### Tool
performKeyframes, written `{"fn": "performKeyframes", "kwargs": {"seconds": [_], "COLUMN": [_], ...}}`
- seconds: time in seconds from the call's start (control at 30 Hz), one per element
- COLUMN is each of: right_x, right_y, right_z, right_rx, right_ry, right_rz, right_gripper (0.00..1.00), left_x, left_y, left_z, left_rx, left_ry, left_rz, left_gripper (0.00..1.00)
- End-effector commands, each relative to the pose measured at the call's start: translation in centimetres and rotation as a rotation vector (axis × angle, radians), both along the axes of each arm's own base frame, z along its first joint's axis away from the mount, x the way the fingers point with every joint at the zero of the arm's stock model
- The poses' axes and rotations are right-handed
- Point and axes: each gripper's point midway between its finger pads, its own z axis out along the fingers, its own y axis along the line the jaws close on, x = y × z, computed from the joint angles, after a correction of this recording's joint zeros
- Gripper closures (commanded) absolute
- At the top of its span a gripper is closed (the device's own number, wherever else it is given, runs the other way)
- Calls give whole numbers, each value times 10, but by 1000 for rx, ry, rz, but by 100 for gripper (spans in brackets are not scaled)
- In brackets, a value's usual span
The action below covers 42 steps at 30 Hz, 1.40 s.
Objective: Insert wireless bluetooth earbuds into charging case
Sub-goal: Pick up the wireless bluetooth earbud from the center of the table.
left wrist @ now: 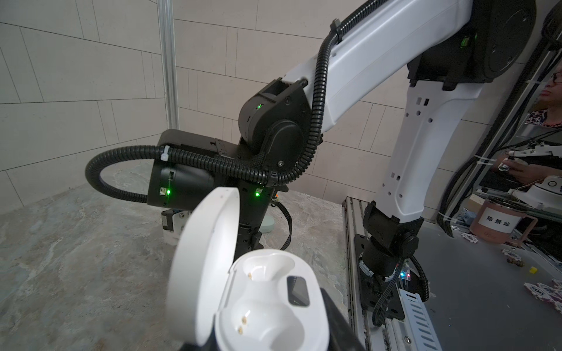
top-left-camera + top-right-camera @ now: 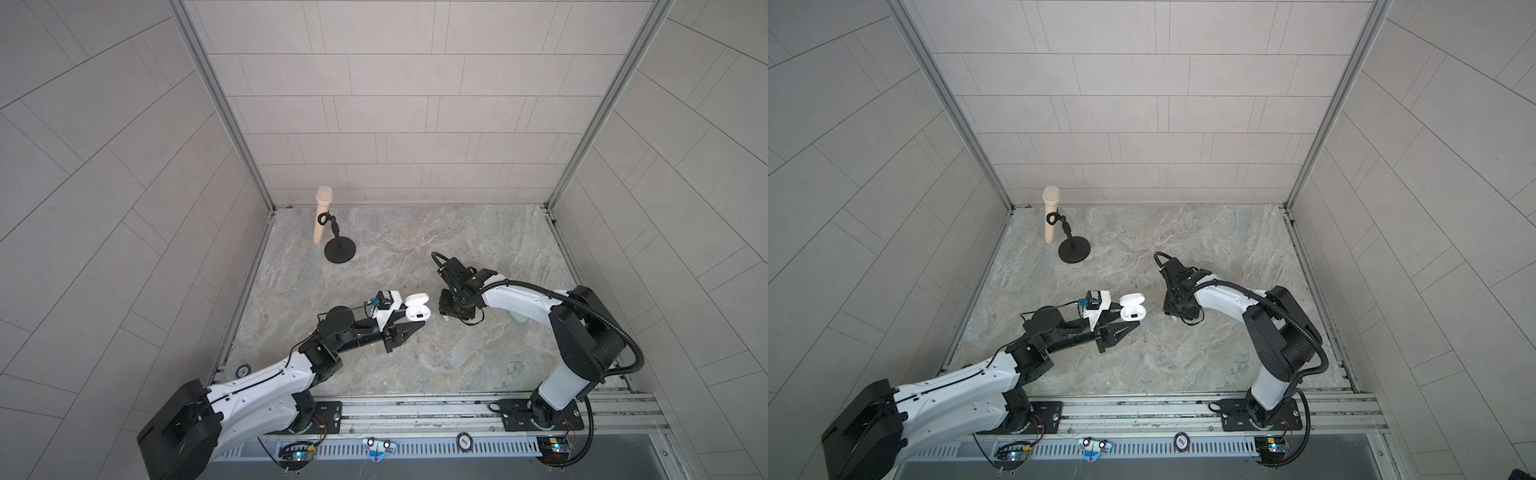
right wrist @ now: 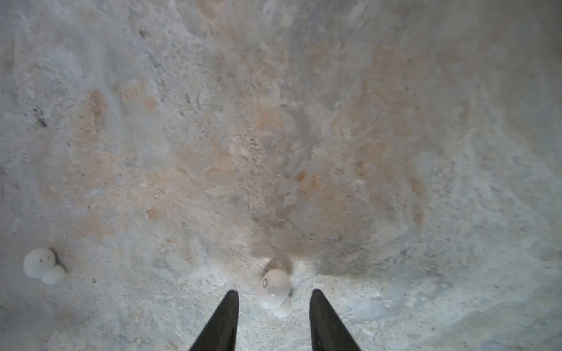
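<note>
The right jaws stand part open, straddling a white earbud [image 3: 273, 293] on the surface [image 3: 273, 121], with a gap on each side and nothing gripped. The bud's long axis runs roughly along the fingers [image 3: 223, 322]. A second white earbud [image 3: 44, 266] lies well aside. Farther off, the left jaws clamp the open charging case [image 2: 417, 311], both sockets empty
</note>
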Motion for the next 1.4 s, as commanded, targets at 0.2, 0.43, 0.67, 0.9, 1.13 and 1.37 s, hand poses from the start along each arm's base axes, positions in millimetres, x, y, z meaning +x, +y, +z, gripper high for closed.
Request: {"fn": "performKeyframes", "kwargs": {"seconds": [0.2, 0.43, 0.67, 0.9, 1.13, 1.37], "right_x": [2, -12, -19, -22, -10, -1], "right_y": [2, -3, -7, -13, -14, -16], "right_z": [-11, -21, -32, -35, -7, 59], "right_rx": [-59, -113, -156, -169, -114, 1], "right_ry": [42, 111, 148, 144, 44, -131], "right_rz": [-22, -7, 6, 3, -7, 35], "right_gripper": [61, 66, 75, 86, 89, 90], "left_x": [-1, -1, -1, -1, 0, 2], "left_y": [6, 6, 7, 7, 5, -5], "left_z": [6, 5, 5, 5, 6, 11], "left_rx": [-29, -30, -31, -28, -20, -7], "left_ry": [-24, -24, -25, -29, -29, -34], "left_rz": [17, 20, 23, 27, 20, -11], "left_gripper": [80, 80, 80, 80, 80, 80]}}
